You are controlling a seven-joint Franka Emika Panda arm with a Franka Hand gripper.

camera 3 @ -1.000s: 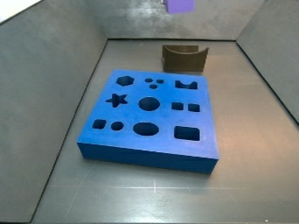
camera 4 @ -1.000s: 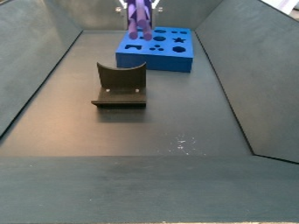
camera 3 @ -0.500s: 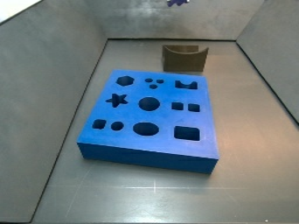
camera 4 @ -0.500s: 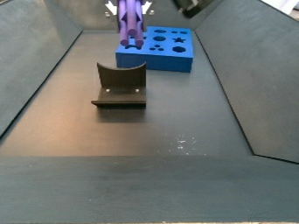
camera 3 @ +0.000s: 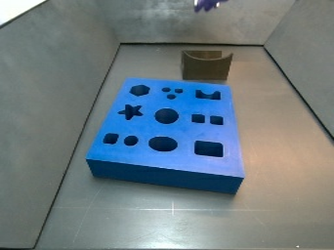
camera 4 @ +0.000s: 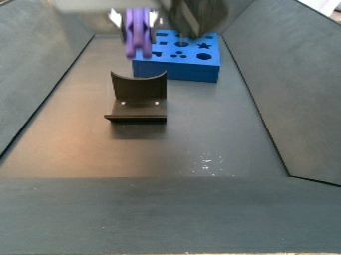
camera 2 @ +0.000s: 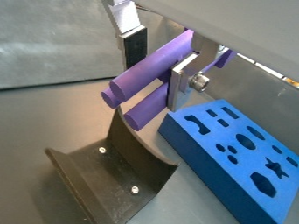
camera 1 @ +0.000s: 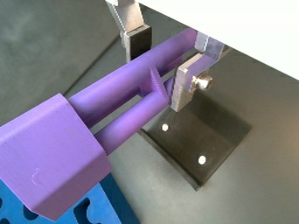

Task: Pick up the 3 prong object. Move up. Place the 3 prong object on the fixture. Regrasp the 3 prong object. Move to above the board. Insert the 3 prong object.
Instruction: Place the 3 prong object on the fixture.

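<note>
My gripper (camera 1: 162,59) is shut on the 3 prong object (camera 1: 111,118), a light-purple piece whose prongs run out between the silver fingers (camera 1: 187,80). In both wrist views it hangs above the fixture (camera 2: 111,166), clear of it. A side view shows the 3 prong object (camera 4: 138,30), blurred, in the air behind the dark notched fixture (camera 4: 138,98), with the gripper (camera 4: 139,14) above it. At the upper edge of a side view only a scrap of the 3 prong object (camera 3: 209,4) shows, over the fixture (camera 3: 206,64). The blue board (camera 3: 167,122) lies flat, its holes empty.
Grey sloping walls (camera 3: 78,68) enclose the dark floor (camera 4: 173,169). The board (camera 4: 180,57) sits just beyond the fixture, and its corner (camera 2: 233,157) lies beside the fixture's base. A dark blurred part of the arm (camera 4: 200,15) hangs over the board.
The gripper with the 3 prong object has shifted away from over the board toward the fixture, and is blurred by motion. Board and fixture have not moved.
</note>
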